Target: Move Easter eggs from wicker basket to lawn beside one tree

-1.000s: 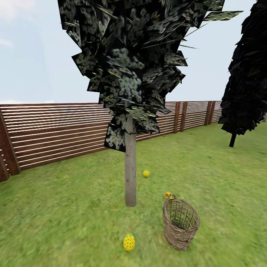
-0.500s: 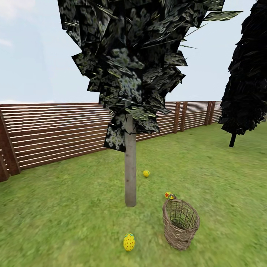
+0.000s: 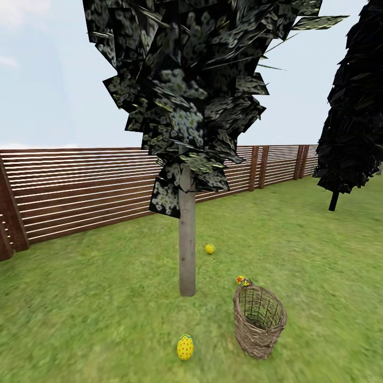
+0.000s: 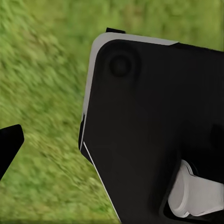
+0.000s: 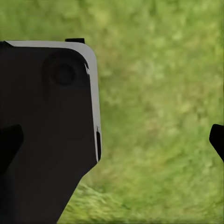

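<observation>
Standing on the flat green lawn (image 3: 96, 308), the brown open-weave wicker basket (image 3: 259, 322) looks empty beside the slim pale-trunked tree (image 3: 186, 239). Three yellow painted Easter eggs lie around the trunk (one near (image 3: 185, 347), one behind the basket (image 3: 242, 280), one farther (image 3: 210, 248)). Both grippers' fingertips sit wide apart over grass, released.

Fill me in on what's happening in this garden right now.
Nothing is being handled at this moment. Three Easter eggs lie on the lawn around the tree: one in front of the trunk, one beyond it, one just behind the wicker basket. The basket stands upright and looks empty. In the wrist views, both grippers hang over bare grass: left gripper, right gripper. Neither holds anything between its fingertips.
</observation>
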{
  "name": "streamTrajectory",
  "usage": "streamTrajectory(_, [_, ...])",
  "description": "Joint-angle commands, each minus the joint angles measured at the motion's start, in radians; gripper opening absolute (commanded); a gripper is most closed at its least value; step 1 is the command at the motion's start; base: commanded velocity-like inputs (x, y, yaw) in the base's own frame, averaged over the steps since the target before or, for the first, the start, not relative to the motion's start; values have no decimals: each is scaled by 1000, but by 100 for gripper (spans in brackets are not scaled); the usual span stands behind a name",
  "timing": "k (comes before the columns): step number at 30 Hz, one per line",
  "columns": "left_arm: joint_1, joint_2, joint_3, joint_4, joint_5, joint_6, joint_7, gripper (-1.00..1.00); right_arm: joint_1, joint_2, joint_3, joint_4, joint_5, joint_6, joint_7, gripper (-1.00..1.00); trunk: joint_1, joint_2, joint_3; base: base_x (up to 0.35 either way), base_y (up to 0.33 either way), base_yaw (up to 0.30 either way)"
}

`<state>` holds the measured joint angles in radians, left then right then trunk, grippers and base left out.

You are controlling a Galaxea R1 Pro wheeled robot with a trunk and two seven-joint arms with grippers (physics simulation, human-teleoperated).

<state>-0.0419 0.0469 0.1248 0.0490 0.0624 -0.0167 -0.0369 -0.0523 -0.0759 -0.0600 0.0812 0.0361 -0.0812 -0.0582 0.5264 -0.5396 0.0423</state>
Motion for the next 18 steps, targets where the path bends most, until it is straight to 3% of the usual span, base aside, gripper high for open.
streamTrajectory(1, [-1,1,6,3,7,-2,-4,100,-1,0,-7,5,4,-8,-3,100,0,-1,0,0,0,0])
streamTrajectory(7, [-1,0,6,3,7,-2,-3,100,-1,1,-7,4,4,-12,-3,100,0,-1,0,0,0,0])
streamTrajectory(18, [-1,-1,6,4,5,0,-3,100,-1,-2,-9,4,-1,-10,-6,100,42,-78,-35,0,0,0])
